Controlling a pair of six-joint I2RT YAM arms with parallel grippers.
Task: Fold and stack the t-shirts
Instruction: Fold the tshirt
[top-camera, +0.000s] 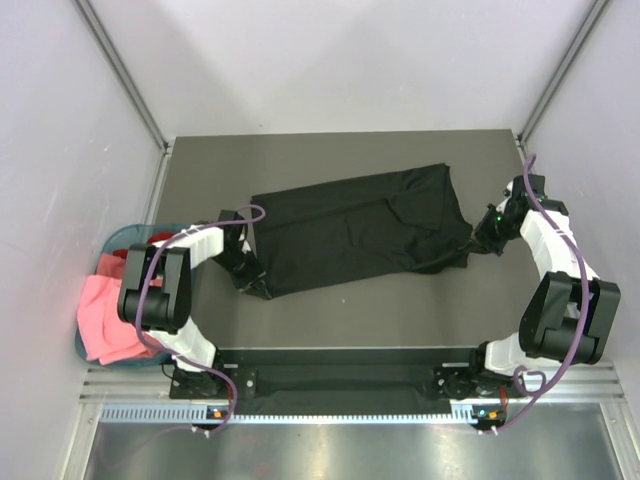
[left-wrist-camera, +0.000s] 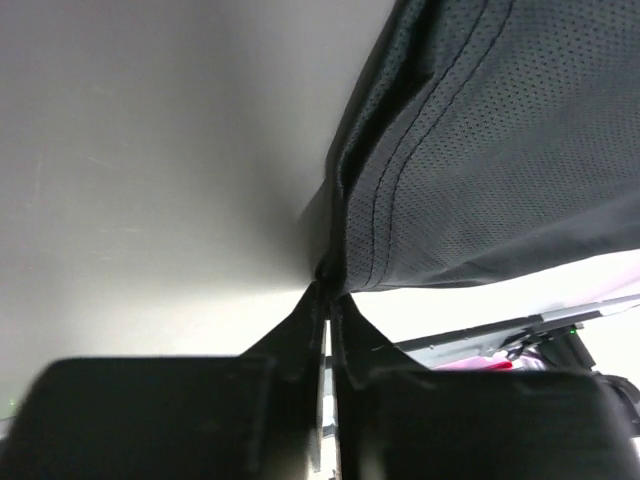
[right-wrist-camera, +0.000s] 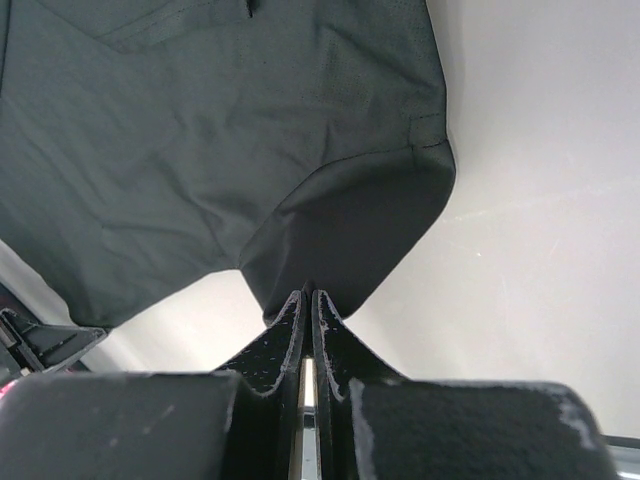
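Note:
A plain black t-shirt (top-camera: 355, 228) lies spread across the middle of the dark table, slightly wrinkled. My left gripper (top-camera: 252, 286) is at its near left corner, shut on the hemmed edge of the black t-shirt (left-wrist-camera: 480, 160), whose fabric bunches at the gripper (left-wrist-camera: 328, 285) tips. My right gripper (top-camera: 470, 243) is at the shirt's right end, shut on a dark fold of the t-shirt (right-wrist-camera: 350, 220) just above the gripper (right-wrist-camera: 307, 292) tips. A pink t-shirt (top-camera: 108, 315) hangs out of the basket at the left.
A round teal basket (top-camera: 118, 240) stands off the table's left edge beside the left arm. Pale walls close in the table's far and side edges. The right arm's cable (top-camera: 545, 210) loops near the table's right edge.

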